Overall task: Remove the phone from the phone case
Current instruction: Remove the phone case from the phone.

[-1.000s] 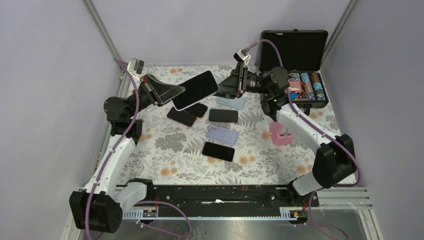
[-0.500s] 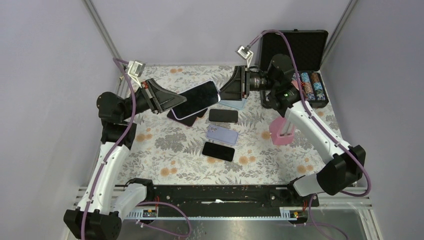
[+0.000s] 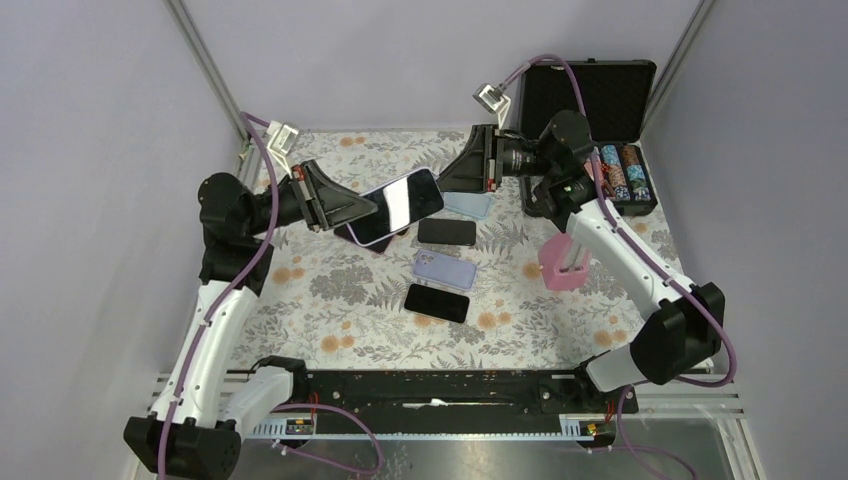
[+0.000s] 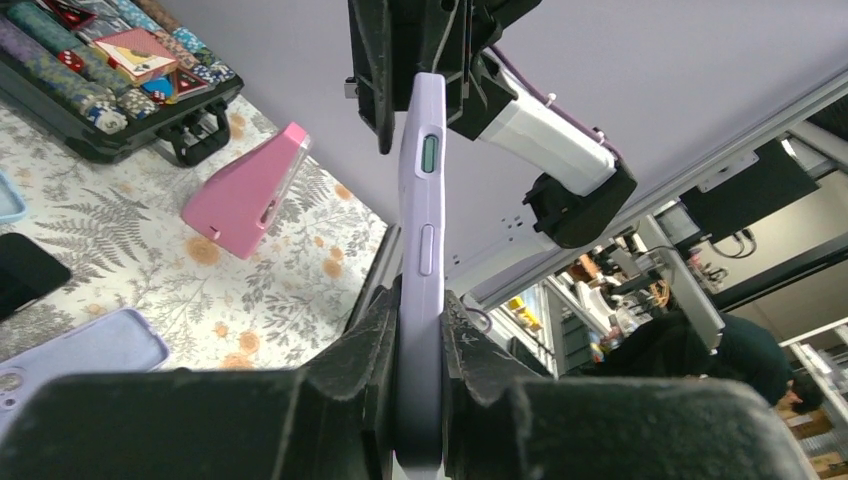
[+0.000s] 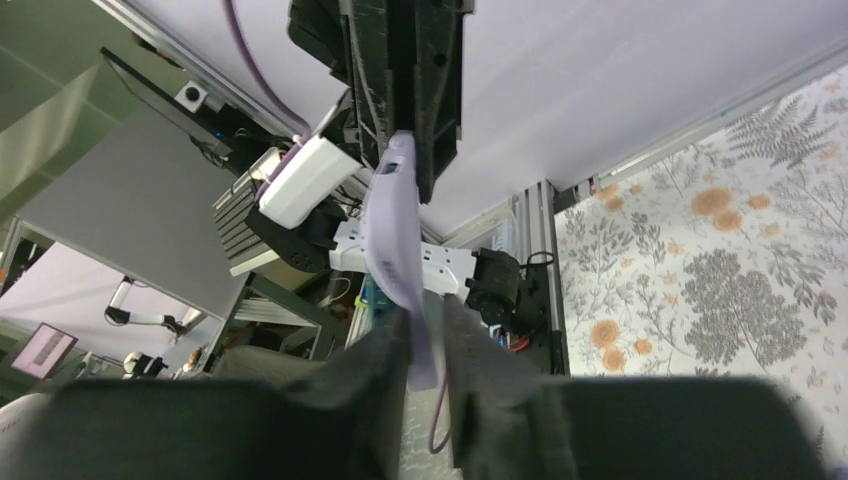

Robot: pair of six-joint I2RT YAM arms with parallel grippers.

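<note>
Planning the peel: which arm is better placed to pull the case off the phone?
Right, probably: the right gripper pinches one end of the cased phone, while the left gripper clamps the other end as an anchor.

Soft, even light from overhead
Top view sharp, with white glare across the phone (image 3: pixel 395 205) screen; the right wrist view blurs heavily along the bottom.

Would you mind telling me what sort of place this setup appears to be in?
Probably a robotics lab test cell: plain walls on an aluminium frame, a floral-cloth table strewn with phones, and a monitor beyond.
</note>
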